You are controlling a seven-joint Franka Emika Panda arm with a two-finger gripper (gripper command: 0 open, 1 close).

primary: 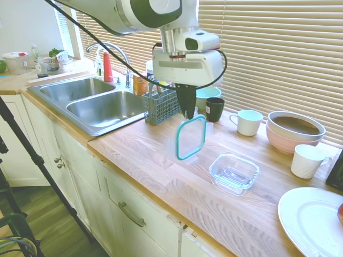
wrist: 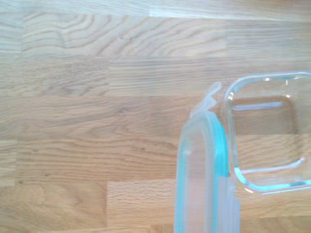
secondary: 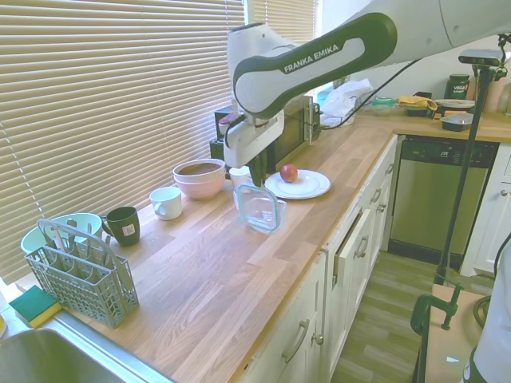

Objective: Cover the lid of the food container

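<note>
The clear lid [primary: 191,137] with its teal rim hangs upright on edge above the wooden counter, and my gripper [primary: 189,113] is shut on its top edge. The square glass food container [primary: 234,172] sits empty on the counter, to the right of the lid and farther from the counter's front edge in the first exterior view. From the other side the lid [secondary: 259,208] hangs below my gripper [secondary: 257,182] and hides the dish. The wrist view shows the lid's rim [wrist: 201,174] edge-on beside the food container [wrist: 265,131].
A grey cutlery basket [primary: 159,106] and double sink [primary: 96,104] lie left. Along the blinds stand a dark mug [primary: 215,108], white mug [primary: 248,122], pink bowl [primary: 295,133] and another white mug [primary: 307,160]. A white plate [primary: 313,219] sits front right.
</note>
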